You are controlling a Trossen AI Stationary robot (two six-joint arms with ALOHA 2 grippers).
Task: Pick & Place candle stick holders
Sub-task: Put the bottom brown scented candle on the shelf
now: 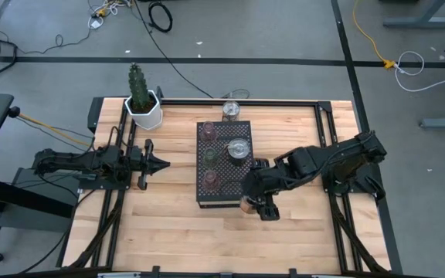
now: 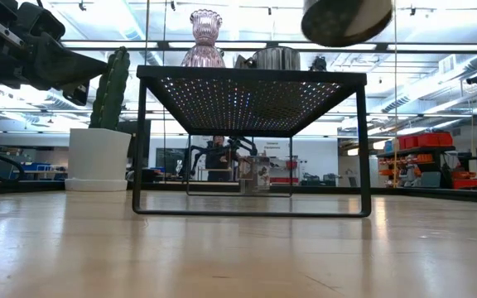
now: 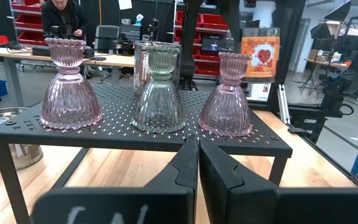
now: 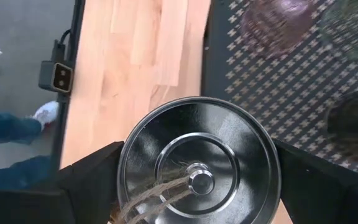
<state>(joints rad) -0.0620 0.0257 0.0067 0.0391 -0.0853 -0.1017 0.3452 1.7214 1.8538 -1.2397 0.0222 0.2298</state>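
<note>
A butcher-block wooden table [image 1: 168,224] carries a black perforated metal stand [image 1: 224,188] at its middle. On the stand's top, three ribbed glass candle stick holders stand in a row: a pink one [image 3: 69,87], a green one [image 3: 160,90] and another pink one [image 3: 227,96], all upright and just apart from each other. A silver lidded tin [image 1: 239,150] sits on the stand beside the green holder, and another silvery holder [image 1: 231,110] stands on the table just beyond the stand's far edge. A white pot with a cactus [image 1: 143,104] occupies the far left corner.

The left gripper [image 3: 197,163] waits well above the table to the left of the stand, fingers pressed together and holding nothing, pointing at the row of holders. The right gripper [image 4: 197,180] hangs at the stand's near right corner, its jaws spread wide around a round metal lidded tin [image 4: 197,162] with a twine loop on its knob, held above the table.

Around the table lies grey floor with cables [image 1: 161,15]. Beyond it the room shows shelving with red bins [image 3: 30,12], desks and a person [image 3: 61,15] at the far side.
</note>
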